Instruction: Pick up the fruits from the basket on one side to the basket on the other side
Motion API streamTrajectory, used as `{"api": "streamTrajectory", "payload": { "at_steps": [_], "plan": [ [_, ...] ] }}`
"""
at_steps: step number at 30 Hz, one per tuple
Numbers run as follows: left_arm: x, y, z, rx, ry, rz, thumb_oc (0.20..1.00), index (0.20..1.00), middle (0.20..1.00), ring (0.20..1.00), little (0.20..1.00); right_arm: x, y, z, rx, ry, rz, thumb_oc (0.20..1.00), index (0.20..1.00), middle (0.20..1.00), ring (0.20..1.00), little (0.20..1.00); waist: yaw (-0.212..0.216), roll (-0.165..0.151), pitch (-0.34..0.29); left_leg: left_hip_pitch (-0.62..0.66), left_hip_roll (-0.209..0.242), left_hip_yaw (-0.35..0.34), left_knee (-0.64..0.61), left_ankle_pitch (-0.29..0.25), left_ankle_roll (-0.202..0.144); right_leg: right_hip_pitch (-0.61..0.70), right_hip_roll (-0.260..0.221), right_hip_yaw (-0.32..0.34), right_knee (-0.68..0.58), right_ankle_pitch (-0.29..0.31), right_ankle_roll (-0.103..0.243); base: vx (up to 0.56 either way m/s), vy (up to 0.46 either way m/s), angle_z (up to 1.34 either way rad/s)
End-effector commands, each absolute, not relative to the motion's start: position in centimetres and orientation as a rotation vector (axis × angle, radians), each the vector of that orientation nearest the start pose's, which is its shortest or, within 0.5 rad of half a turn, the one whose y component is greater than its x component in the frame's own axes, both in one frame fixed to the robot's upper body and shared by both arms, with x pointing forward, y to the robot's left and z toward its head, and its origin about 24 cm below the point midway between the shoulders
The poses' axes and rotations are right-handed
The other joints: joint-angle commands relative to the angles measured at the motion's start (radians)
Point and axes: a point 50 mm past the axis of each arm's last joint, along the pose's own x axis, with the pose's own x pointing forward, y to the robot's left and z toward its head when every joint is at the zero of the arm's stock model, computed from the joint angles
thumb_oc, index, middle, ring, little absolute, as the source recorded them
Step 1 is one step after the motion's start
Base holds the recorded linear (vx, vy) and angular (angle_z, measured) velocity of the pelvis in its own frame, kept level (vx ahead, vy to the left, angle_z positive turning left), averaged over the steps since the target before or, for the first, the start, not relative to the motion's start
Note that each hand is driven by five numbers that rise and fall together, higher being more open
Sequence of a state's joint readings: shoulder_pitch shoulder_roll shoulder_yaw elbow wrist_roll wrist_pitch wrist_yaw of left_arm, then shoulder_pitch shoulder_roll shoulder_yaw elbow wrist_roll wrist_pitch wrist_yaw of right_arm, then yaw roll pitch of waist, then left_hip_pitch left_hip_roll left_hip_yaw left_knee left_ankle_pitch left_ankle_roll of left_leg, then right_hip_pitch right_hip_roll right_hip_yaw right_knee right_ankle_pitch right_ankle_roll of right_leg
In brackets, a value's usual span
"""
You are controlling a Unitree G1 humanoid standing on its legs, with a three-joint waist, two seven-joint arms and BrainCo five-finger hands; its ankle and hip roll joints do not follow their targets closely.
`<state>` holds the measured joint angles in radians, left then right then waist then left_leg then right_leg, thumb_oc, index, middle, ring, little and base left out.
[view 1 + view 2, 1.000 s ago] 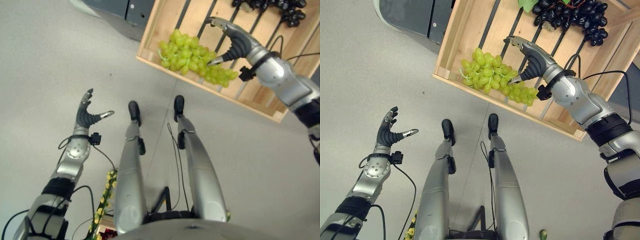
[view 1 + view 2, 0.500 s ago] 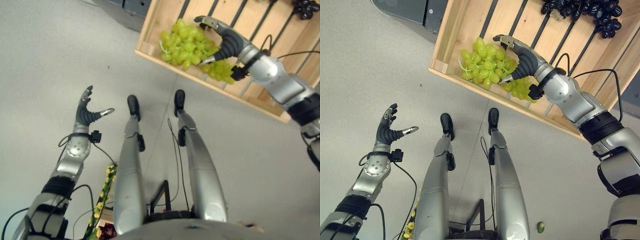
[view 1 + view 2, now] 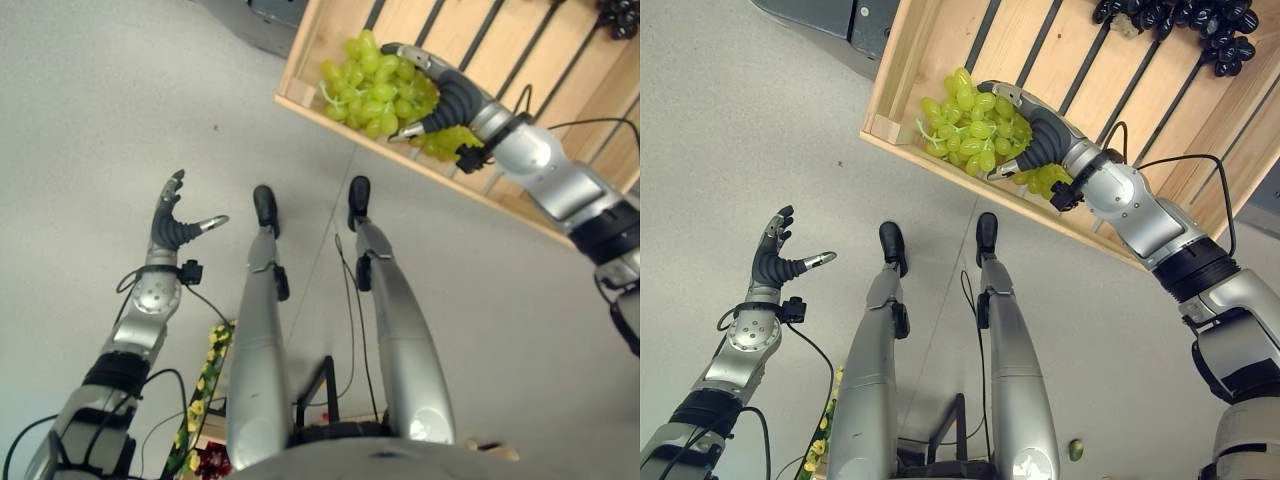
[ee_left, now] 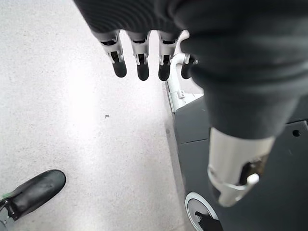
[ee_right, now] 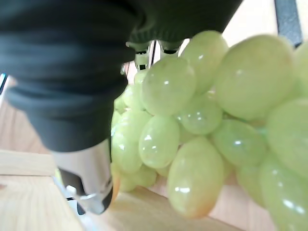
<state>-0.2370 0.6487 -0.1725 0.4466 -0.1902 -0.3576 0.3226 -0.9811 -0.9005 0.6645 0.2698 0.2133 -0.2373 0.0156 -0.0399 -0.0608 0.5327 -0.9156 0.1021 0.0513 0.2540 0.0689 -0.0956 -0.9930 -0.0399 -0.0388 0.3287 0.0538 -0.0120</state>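
One bunch of green grapes lies near the front corner of the slatted wooden crate, and the right hand reaches in from the right and curls over it, fingers above and thumb below; the grip is still open around the fruit, and contact is hard to confirm. Dark grapes sit well apart, deeper in the crate. The left hand hangs over the floor, fingers spread and empty.

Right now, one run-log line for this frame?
right hand: open round green grape bunch in slatted wooden crate | left hand: open, idle | black grapes: far corner
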Motion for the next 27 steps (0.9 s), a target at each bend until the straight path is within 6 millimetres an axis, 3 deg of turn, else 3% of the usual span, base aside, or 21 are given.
{"api": "streamTrajectory", "payload": {
  "at_steps": [1, 5, 6, 7, 8, 27],
  "plan": [
    [27.6, 28.7, 8.8, 0.473, -0.235, 0.288, 1.0, 1.0, 1.0, 1.0, 1.0, 33.6, -13.6, 21.7, -0.851, -0.528, 0.613, 1.0, 1.0, 1.0, 1.0, 1.0, -0.011, -0.016, -0.013, -0.017, 0.009, -0.029, 0.084, -0.058, -0.001, 0.012, -0.025, 0.021, 0.053, -0.057, 0.109, 0.0, 0.0, 0.0],
    [27.4, 29.1, 9.3, 0.486, -0.249, 0.286, 1.0, 1.0, 1.0, 1.0, 1.0, 32.5, -13.2, 22.2, -0.832, -0.526, 0.712, 1.0, 1.0, 1.0, 1.0, 1.0, -0.011, -0.022, -0.013, -0.018, 0.009, -0.029, 0.085, -0.06, -0.001, 0.011, -0.024, 0.022, 0.057, -0.06, 0.11, 0.0, 0.0, 0.0],
    [27.3, 29.1, 9.4, 0.488, -0.25, 0.284, 1.0, 1.0, 1.0, 1.0, 1.0, 32.3, -13.2, 22.3, -0.838, -0.524, 0.724, 0.655, 0.655, 0.655, 0.655, 0.655, -0.011, -0.022, -0.013, -0.02, 0.009, -0.031, 0.086, -0.06, -0.001, 0.01, -0.025, 0.022, 0.057, -0.061, 0.111, 0.0, 0.0, 0.0],
    [27.2, 29.1, 9.4, 0.49, -0.251, 0.281, 1.0, 1.0, 1.0, 1.0, 1.0, 32.1, -13.2, 22.3, -0.844, -0.523, 0.736, 0.473, 0.473, 0.473, 0.473, 0.473, -0.011, -0.022, -0.013, -0.02, 0.008, -0.032, 0.085, -0.061, -0.001, 0.009, -0.025, 0.021, 0.056, -0.061, 0.112, 0.0, 0.0, 0.0],
    [27.2, 29.1, 9.5, 0.496, -0.255, 0.277, 1.0, 1.0, 1.0, 1.0, 1.0, 32.0, -13.2, 22.6, -0.857, -0.53, 0.747, 0.2, 0.2, 0.2, 0.2, 0.2, -0.009, -0.022, -0.013, -0.02, 0.006, -0.035, 0.084, -0.061, -0.001, 0.008, -0.024, 0.022, 0.056, -0.059, 0.112, 0.0, 0.0, 0.0],
    [27.0, 29.0, 9.9, 0.499, -0.281, 0.289, 1.0, 1.0, 1.0, 1.0, 1.0, 31.0, -12.4, 23.6, -0.876, -0.601, 0.768, 0.2, 0.2, 0.2, 0.2, 0.2, -0.006, -0.017, -0.013, -0.032, 0.0, -0.045, 0.076, -0.056, 0.002, -0.007, -0.03, 0.017, 0.062, -0.061, 0.114, 0.0, 0.0, 0.0]
  ]
}}
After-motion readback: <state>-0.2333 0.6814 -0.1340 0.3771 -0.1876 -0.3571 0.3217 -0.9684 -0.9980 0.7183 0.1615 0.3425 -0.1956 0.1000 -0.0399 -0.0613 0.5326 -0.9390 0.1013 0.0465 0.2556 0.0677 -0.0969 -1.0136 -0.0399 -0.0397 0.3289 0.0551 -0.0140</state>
